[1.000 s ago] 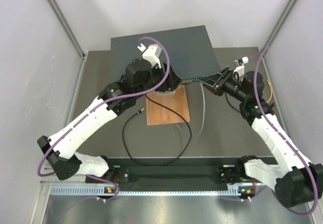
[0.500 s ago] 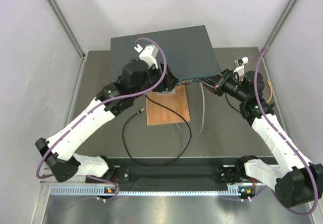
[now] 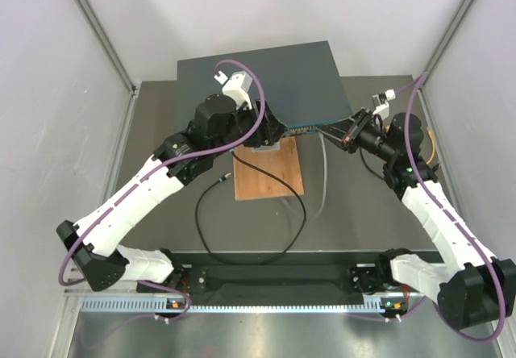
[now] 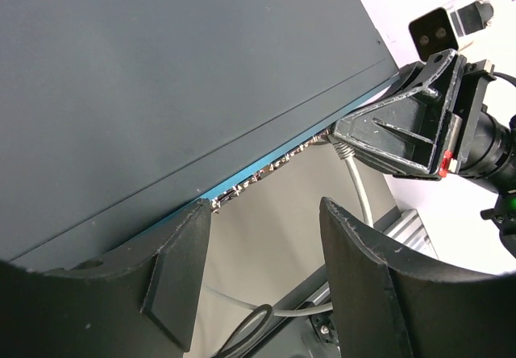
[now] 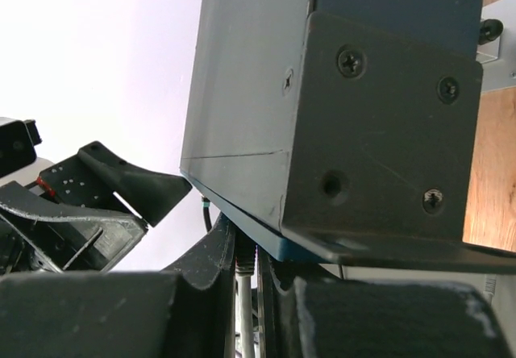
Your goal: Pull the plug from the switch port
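Plug (image 4: 342, 147) sits in a port near the right end of the teal front strip (image 4: 250, 179). Right gripper (image 3: 330, 131) has it: jaws closed tight on it, grey cable (image 4: 361, 197) dropping out just below the tips. Jaws hide most of the plug body, so I can't see the latch tab. Switch (image 3: 266, 72) sits well above the far side of the table, strip facing the arms. Left gripper (image 4: 264, 213) hovers just in front of the strip, left of the other one, jaws wide, holding nothing.

Risks as I judge them:
- If the latch isn't pressed, a pull drags the whole switch toward the arms, since nothing I can see pins it.
- If the grip is on the boot rather than the body, it could slip or strain the cable.
- The grippers are near each other, so a sideways pull could clip them.

Table (image 3: 161, 132) is dark matte grey. Wooden board (image 3: 270, 179) and a loose black cable (image 3: 242, 249) lie in front of the switch. Plain white walls (image 3: 48, 52) all round.
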Tool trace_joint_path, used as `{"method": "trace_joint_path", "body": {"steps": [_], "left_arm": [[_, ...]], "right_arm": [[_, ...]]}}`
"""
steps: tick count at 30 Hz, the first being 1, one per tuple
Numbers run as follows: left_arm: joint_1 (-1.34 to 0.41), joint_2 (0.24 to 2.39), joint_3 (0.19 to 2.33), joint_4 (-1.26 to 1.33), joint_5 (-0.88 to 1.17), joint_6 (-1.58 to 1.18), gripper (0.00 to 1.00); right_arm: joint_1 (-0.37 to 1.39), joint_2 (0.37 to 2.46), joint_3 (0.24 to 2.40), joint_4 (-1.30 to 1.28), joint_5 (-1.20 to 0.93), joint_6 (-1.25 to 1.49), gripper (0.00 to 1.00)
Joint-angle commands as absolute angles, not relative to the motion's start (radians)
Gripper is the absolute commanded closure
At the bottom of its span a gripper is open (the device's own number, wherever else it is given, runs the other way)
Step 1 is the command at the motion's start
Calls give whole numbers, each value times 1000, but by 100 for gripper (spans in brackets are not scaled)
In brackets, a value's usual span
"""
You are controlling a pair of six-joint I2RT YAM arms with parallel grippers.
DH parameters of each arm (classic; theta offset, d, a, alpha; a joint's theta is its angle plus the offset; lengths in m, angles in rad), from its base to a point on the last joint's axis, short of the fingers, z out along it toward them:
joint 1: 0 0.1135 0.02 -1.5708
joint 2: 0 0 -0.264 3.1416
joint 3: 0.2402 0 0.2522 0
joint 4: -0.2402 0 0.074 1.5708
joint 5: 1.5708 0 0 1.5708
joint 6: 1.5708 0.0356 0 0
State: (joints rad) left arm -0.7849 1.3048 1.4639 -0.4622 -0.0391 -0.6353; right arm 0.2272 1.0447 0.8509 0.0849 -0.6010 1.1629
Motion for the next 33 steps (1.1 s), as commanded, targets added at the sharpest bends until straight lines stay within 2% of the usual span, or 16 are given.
{"method": "trace_joint_path", "body": {"steps": [1,6,12,15,23,24,27,33], "left_arm": [[-779,1293,1460,-397,-23,-646,38],[-778,1293,1454,-397,-20,-653,38],[-778,1293,1445,-394,-15,-658,39],[-776,1287,1443,-382,-11,-658,39],[-776,1264,1445,-394,-9,-649,39],[-776,1259,1437,-396,-9,-647,39],[-776,1236,1413,-393,-14,-650,38],[-776,1192,1376,-391,-8,-650,38]], "right_arm": [[230,1019,864,40,-684,1127,100],[186,980,775,152,-745,1348,100],[117,942,855,26,-721,1416,100],[115,951,961,-138,-713,1303,100],[110,838,980,-256,-741,1179,100],[107,831,1023,-335,-738,1143,100],[103,828,1165,-549,-658,955,100],[100,847,1484,-869,-272,651,100]]}}
